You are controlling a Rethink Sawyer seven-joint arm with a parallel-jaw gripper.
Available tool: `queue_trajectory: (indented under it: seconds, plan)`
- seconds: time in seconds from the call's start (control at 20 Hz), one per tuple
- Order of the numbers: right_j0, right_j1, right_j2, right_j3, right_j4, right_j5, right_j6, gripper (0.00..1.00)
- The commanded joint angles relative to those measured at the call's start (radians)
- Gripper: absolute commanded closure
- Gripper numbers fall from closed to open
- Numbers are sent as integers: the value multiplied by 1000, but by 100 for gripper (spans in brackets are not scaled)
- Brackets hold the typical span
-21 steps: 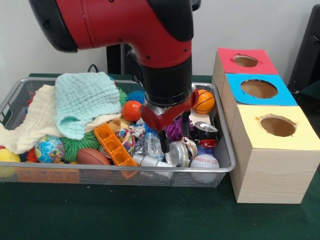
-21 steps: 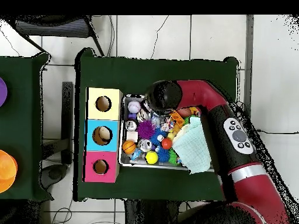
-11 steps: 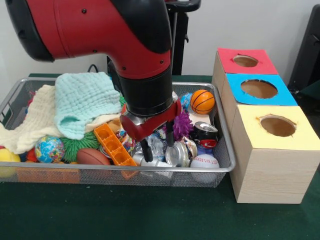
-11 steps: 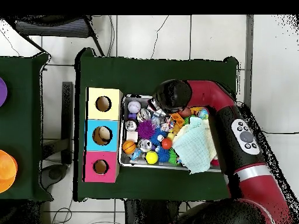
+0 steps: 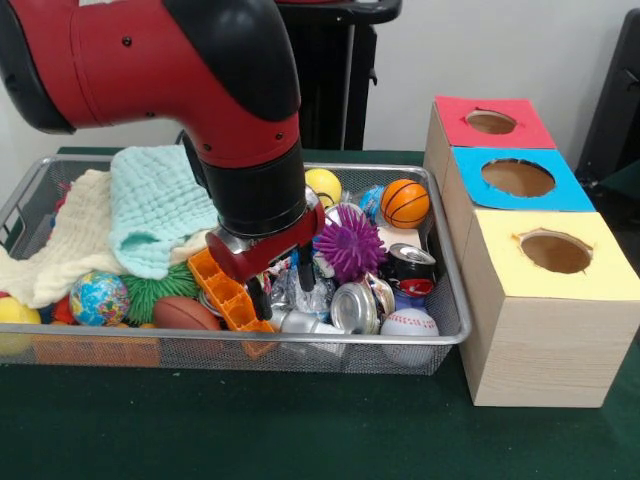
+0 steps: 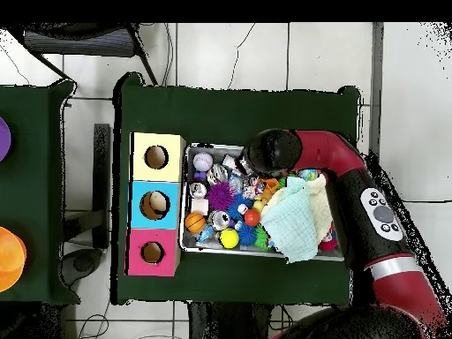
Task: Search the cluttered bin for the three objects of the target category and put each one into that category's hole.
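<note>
We see the pincer [image 5: 281,288] lowered into the wire bin [image 5: 440,330], fingers spread apart above crinkled wrappers [image 5: 300,297], holding nothing.

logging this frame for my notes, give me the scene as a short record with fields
container: wire mesh bin, cluttered
tool: low in the bin, open, holding nothing visible
under tool: orange plastic block and crumpled silver cans
other items: purple spiky ball, mini basketball, baseball, globe ball, mint cloth
target boxes: red, blue, yellow, each with a top hole
</note>
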Motion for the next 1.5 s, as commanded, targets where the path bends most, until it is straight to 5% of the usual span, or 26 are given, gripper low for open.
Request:
queue_trajectory:
  seconds: [0.05,0.6,1.25,1.5]
  plan:
    - [-23,-12,-17,109,-50,54,-195,0]
    - [-54,-56,-18,255,-43,-21,-95,0]
    - [-47,68,-22,217,-91,-170,-40,0]
    - [-44,55,-13,231,-88,-251,6,0]
